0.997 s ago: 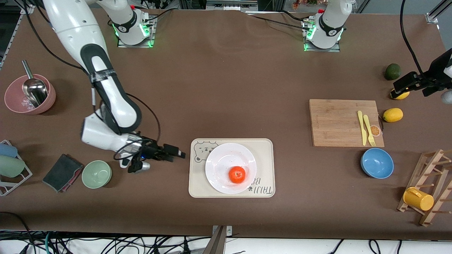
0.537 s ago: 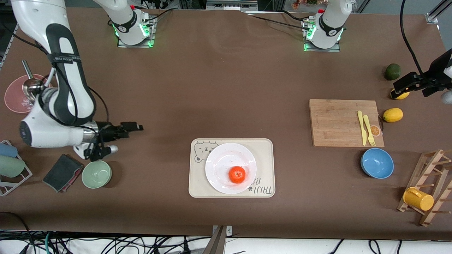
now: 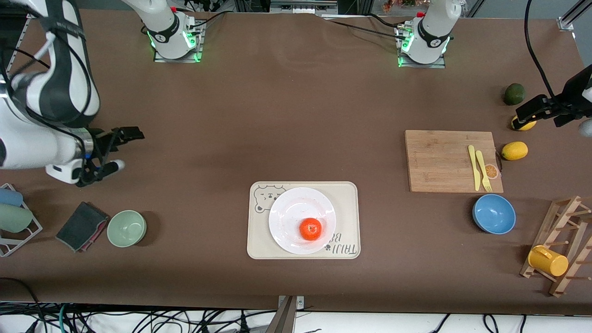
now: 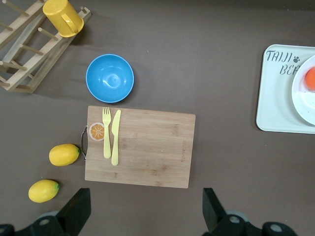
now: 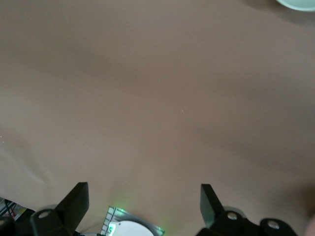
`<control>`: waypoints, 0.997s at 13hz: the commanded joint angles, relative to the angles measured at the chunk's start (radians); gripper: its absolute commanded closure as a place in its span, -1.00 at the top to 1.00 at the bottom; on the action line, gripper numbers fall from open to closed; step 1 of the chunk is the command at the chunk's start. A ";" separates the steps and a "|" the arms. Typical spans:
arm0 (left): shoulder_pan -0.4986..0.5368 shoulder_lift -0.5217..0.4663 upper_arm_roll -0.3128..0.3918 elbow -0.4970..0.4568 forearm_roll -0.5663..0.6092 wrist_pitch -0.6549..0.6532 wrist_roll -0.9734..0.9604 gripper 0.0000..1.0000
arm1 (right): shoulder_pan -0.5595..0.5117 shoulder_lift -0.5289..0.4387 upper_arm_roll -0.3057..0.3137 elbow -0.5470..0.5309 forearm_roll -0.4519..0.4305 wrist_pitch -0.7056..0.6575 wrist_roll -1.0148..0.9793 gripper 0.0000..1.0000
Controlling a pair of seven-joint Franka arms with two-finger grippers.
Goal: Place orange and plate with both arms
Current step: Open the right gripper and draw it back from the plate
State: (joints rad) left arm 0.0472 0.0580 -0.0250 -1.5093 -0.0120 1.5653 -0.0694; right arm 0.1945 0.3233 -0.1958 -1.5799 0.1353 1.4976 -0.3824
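Orange [image 3: 310, 229] on plate [image 3: 286, 208]: placing looks done
Left gripper [image 4: 145, 216] and right gripper [image 5: 142, 206] both gape wide, empty, well apart from the plate; likely only parking remains

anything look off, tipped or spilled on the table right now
Nothing stands out. The orange sits on the white plate, off-centre toward the front camera, and the plate rests flat on the bear-print tray. Fork and knife lie neatly on the cutting board. Both bowls are upright. No spills or damage visible.
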 commanded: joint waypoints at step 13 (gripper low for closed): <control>0.000 0.011 -0.001 0.026 0.027 -0.007 0.006 1.00 | -0.093 -0.273 0.093 -0.081 -0.162 0.075 0.461 1.00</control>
State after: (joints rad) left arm 0.0479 0.0582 -0.0250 -1.5092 -0.0120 1.5654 -0.0694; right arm 0.1159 0.0814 -0.0774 -1.6439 -0.0319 1.5424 0.0742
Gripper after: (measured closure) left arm 0.000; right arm 0.000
